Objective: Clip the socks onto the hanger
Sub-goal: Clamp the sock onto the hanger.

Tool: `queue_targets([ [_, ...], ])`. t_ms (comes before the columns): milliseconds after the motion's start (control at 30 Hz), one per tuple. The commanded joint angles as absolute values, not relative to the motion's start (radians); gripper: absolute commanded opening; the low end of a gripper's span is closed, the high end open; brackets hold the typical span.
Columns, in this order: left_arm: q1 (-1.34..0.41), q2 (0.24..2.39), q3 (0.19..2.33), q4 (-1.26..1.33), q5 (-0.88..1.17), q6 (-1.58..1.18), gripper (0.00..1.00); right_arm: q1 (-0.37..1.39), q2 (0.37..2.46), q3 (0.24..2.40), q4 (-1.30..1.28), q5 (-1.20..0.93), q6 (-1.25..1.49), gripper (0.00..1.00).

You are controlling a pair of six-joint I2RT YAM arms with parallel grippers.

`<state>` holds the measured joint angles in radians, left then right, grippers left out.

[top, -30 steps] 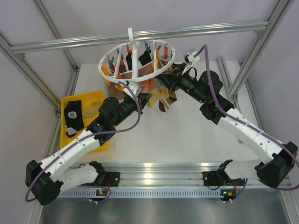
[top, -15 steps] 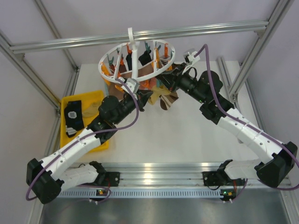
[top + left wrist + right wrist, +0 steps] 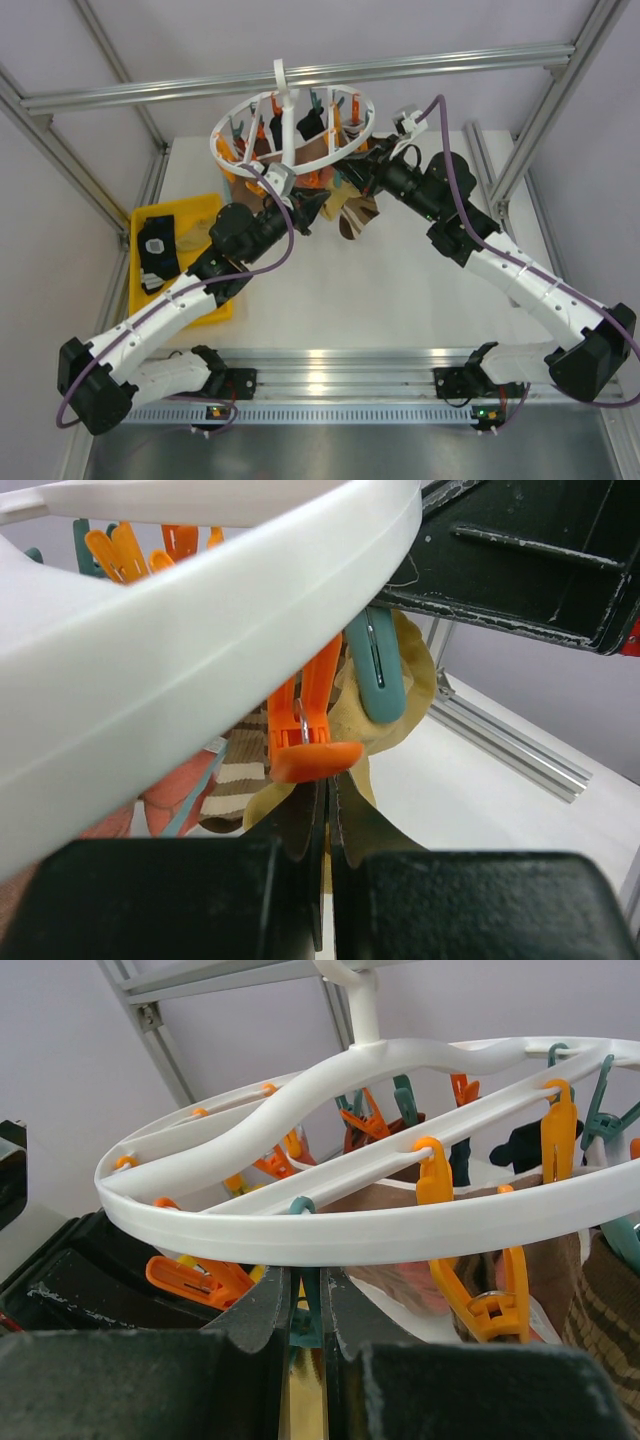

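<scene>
Under the white hanger [image 3: 287, 120], the left gripper [image 3: 312, 212] is pinched closed on a tan sock [image 3: 350, 207] just below an orange clip [image 3: 305, 730]; the right gripper [image 3: 353, 176] is clamped on a teal clip [image 3: 380, 670]. A dark sock [image 3: 157, 252] lies in the yellow tray [image 3: 200, 208].

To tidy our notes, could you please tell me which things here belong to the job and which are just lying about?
Job: hanger, yellow sock, teal clip, dark sock, left gripper, right gripper.
Lying about: yellow tray, metal frame.
</scene>
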<state>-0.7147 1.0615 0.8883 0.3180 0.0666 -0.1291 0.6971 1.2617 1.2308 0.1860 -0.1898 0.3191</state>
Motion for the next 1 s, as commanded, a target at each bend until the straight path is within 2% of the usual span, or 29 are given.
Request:
queue_targets([
  [0,-0.718,1.074,0.943,0.413,0.087,-0.17,0.0,0.693,1.284,1.218,0.14,-0.233,0.359,0.0],
  [267,-0.718,1.08,0.965,0.419,0.104,-0.193,0.0,0.693,1.284,1.22,0.137,-0.244,0.359,0.01],
  [400,-0.718,1.081,0.974,0.419,0.11,-0.193,0.0,0.693,1.281,1.216,0.133,-0.248,0.359,0.15],
  [700,-0.718,1.092,0.999,0.408,0.121,-0.179,0.0,0.693,1.273,1.226,0.127,-0.256,0.359,0.37],
  [967,-0.718,1.097,0.999,0.399,0.132,-0.169,0.0,0.692,1.269,1.233,0.124,-0.264,0.36,0.47],
])
